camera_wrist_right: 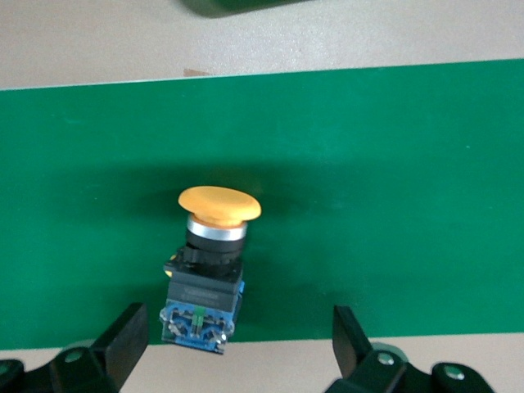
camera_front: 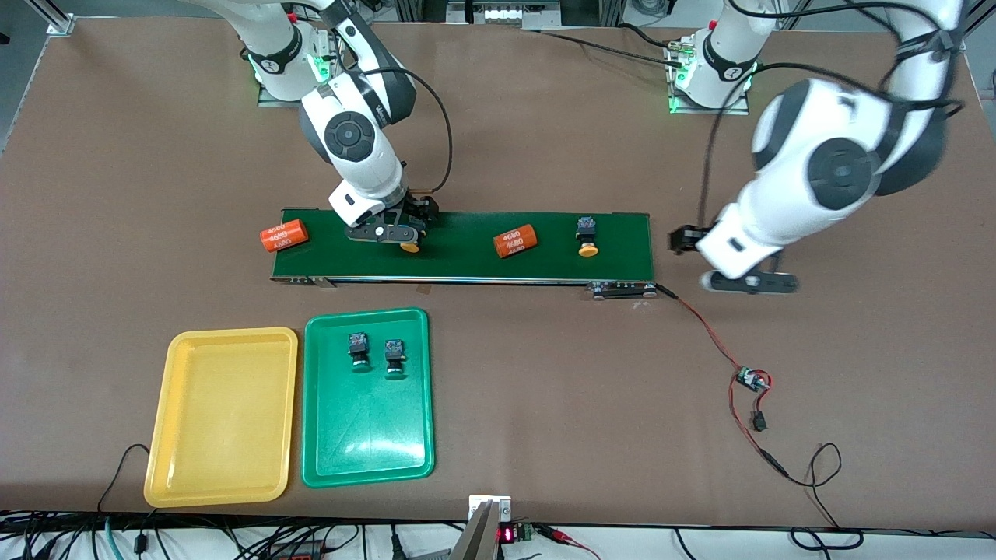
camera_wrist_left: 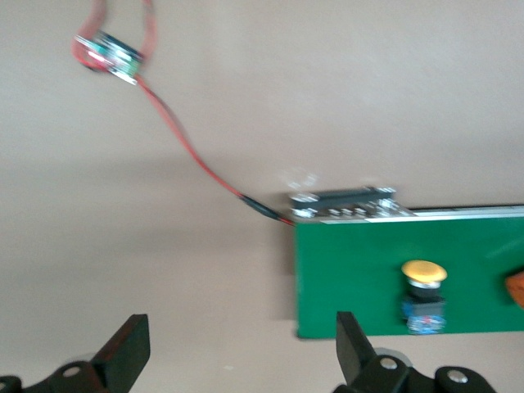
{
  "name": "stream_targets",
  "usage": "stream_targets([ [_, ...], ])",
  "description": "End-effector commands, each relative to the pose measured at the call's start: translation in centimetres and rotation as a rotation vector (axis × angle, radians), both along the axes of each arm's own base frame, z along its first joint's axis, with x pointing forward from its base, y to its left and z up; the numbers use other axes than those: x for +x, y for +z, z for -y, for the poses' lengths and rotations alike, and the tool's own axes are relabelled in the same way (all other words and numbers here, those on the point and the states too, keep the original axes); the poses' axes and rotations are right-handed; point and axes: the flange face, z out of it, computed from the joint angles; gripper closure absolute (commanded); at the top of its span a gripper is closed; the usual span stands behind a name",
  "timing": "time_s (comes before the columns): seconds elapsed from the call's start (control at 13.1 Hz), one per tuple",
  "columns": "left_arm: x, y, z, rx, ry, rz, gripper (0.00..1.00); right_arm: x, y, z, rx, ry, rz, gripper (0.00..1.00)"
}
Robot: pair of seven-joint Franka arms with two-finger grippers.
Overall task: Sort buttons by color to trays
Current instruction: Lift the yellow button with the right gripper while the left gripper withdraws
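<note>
On the dark-green belt (camera_front: 467, 260) lie two yellow-capped buttons. One button (camera_front: 410, 247) lies under my right gripper (camera_front: 387, 232). The right wrist view shows this button (camera_wrist_right: 214, 254) on its side, its blue body between the wide-open fingers of the right gripper (camera_wrist_right: 237, 336), which do not touch it. The second yellow button (camera_front: 587, 237) (camera_wrist_left: 424, 291) lies toward the left arm's end of the belt. My left gripper (camera_front: 748, 282) (camera_wrist_left: 241, 344) hangs open and empty over bare table just off that belt end. Two green-capped buttons (camera_front: 358, 351) (camera_front: 395, 358) lie in the green tray (camera_front: 366, 451). The yellow tray (camera_front: 222, 416) holds nothing.
Two orange cylinders printed 4680 lie here: one (camera_front: 284, 235) on the belt's right-arm end, one (camera_front: 516, 240) on the belt between the yellow buttons. A red wire runs from the belt's end to a small circuit board (camera_front: 751, 379) (camera_wrist_left: 110, 56).
</note>
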Motion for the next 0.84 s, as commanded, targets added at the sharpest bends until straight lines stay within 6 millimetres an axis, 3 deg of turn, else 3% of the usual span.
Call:
stream_targets([
  [0.0, -1.1, 5.9, -6.4, 0.019, -0.042, 0.058, 0.0, 0.4, -0.9, -0.3, -0.01, 0.02, 0.011, 0.0],
  [0.15, -2.5, 9.9, -8.4, 0.019, -0.043, 0.108, 0.0, 0.4, -1.1, -0.2, -0.014, 0.026, 0.008, 0.01],
  [0.3, -3.2, 12.6, -8.9, 0.124, -0.072, 0.075, 0.0, 0.4, -1.1, -0.2, -0.013, 0.03, 0.01, 0.23],
  [0.38, -3.3, 13.9, -7.7, 0.133, -0.088, 0.083, 0.0, 0.5, -1.1, -0.1, -0.02, 0.037, 0.013, 0.39],
  [0.53, -3.2, 14.8, -8.1, 0.092, -0.067, 0.1, 0.0, 0.5, -1.0, 0.0, -0.025, 0.035, 0.011, 0.69],
  [0.68, -3.1, 14.7, -8.1, 0.065, -0.063, 0.104, 0.0, 0.5, -0.9, 0.0, -0.024, 0.029, 0.012, 0.83],
  [0.76, -3.0, 14.6, -9.0, 0.026, -0.04, 0.104, 0.0, 0.6, -0.7, 0.1, -0.023, 0.029, 0.015, 0.87],
])
